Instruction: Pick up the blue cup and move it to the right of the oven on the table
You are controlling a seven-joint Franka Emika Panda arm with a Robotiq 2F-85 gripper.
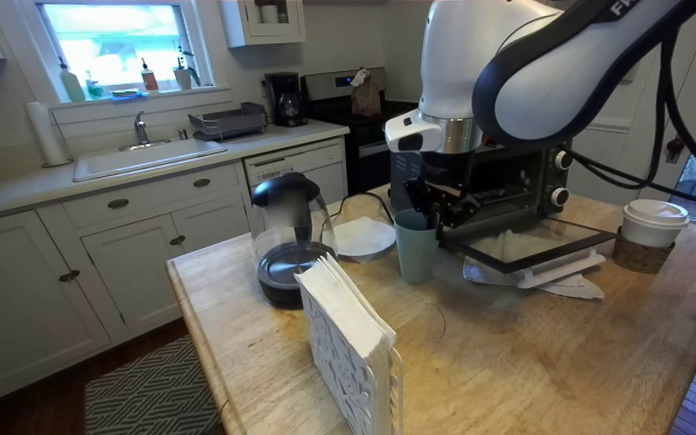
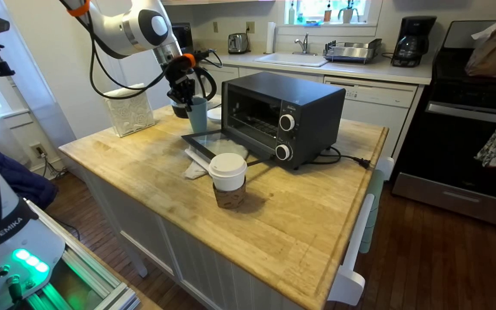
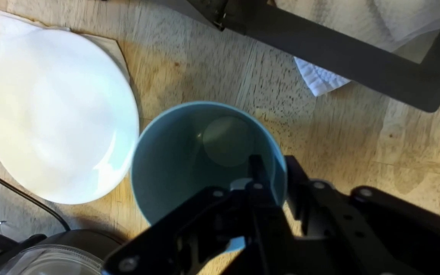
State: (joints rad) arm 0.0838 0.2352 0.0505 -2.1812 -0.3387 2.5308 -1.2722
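Observation:
The blue cup [image 1: 415, 258] stands upright on, or very near, the wooden table [image 1: 517, 356]. It also shows in an exterior view [image 2: 198, 119] and, from above, in the wrist view [image 3: 174, 160]. My gripper [image 3: 274, 162] points down at its rim, one finger inside the cup and one outside. The fingers are close together with the cup's wall between them. The inner fingertip is hidden in both exterior views, where the gripper [image 1: 432, 221] also shows. The dark oven [image 2: 312, 122] is close beside the cup, its glass door [image 1: 463, 244] folded down toward the cup.
A glass kettle [image 1: 293, 266] and a white plate [image 1: 361, 237] are beside the cup. A white napkin holder [image 1: 348, 356] stands nearer that camera. A lidded paper cup [image 2: 229, 172] stands before the oven. A cloth [image 1: 571, 287] lies under the door. A cord [image 2: 338, 157] trails from the oven.

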